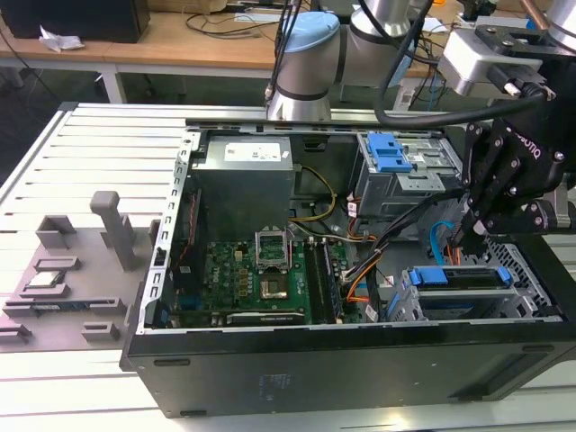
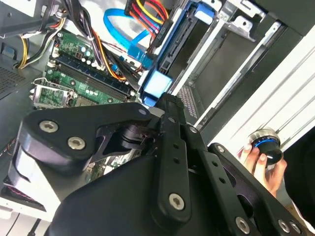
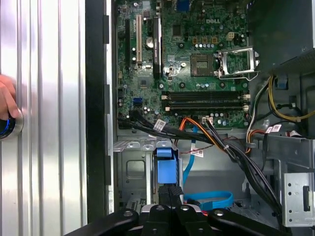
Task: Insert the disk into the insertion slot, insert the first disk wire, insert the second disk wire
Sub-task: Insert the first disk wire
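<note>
- Centrally, computer case [image 1: 342,360]: black sheet-metal tower laid on its side with the interior exposed, resting on a ribbed aluminium table [image 1: 99,153].
- Gripper [image 3: 170,191]: black angular linkage with bolted pivots. Its two slim fingers were drawn together with no gap visible between them, and the tips sat just at the blue tab of the disk's frame.
- Disk [image 1: 459,277]: clipped in a bright blue plastic frame and seated in the insertion slot [image 1: 409,301], a low boxy cage of grey perforated sheet metal at the case's corner on the exterior view's right.
- Second disk wire [image 3: 209,199]: thin, flat, bright-blue cable curved in a loop, lying just beside the cage. Whether its plug was seated could not be told.
- Wire bundle [image 2: 147,10]: orange, yellow, red and black strands, near the blue loop.
- Motherboard [image 3: 197,64]: flat green board with long memory slots and a square metal socket.
- Taller cage [image 1: 400,166]: grey sheet metal with a blue latch, beside the boxy power supply [image 1: 247,175].
- Person's hand [image 2: 258,162]: outside the case, resting on a round metallic knob [image 2: 266,142] with a blue ring.
</note>
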### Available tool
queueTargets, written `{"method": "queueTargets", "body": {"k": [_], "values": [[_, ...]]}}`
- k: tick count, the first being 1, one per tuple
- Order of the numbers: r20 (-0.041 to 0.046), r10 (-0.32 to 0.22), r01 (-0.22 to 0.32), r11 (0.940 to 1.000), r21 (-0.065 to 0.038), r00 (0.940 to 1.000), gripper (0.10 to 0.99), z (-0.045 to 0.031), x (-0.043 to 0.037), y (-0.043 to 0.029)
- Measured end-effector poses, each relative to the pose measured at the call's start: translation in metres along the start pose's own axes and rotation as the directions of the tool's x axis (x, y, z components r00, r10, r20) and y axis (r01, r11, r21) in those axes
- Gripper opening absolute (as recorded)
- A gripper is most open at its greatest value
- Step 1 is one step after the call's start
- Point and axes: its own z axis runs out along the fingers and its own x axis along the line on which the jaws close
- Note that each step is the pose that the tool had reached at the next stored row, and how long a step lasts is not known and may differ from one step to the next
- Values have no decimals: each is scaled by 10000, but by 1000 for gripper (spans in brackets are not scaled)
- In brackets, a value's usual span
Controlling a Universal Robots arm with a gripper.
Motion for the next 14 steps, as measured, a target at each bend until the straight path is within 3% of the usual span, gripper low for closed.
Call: {"method": "queueTargets", "body": {"k": [7, 8, 11, 14], "values": [[-3, 0, 0, 10000, -9, 10000, 106, 53, -45, -185], [-5, 1, -1, 10000, -15, 10000, 106, 67, -84, -247], [-9, 0, 0, 10000, -19, 10000, 106, 89, -161, -323], [-9, 0, 0, 10000, -20, 10000, 106, 118, -325, -385]]}}
